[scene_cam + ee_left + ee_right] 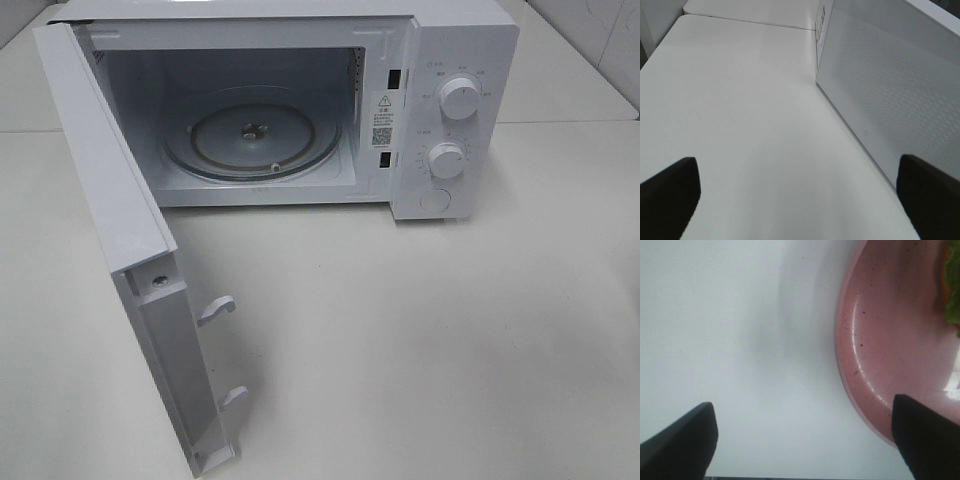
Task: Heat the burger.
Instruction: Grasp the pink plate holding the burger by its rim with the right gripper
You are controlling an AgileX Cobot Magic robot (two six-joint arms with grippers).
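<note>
Only a sliver of the burger [951,295] shows in the right wrist view: green lettuce and a bit of orange bun. It sits on a pink plate [890,340]. My right gripper [805,440] is open over the plate's rim and the white table, one dark finger [927,440] in front of the plate edge, holding nothing. My left gripper [800,200] is open above bare table beside the microwave door's outer face [890,90]. The exterior high view shows neither arm, nor the burger or plate.
The white microwave [460,60] stands at the back with its door [110,200] swung wide open to the left. Its glass turntable [250,135] is bare. Two knobs [458,97] sit on its right panel. White table [420,340] spreads in front.
</note>
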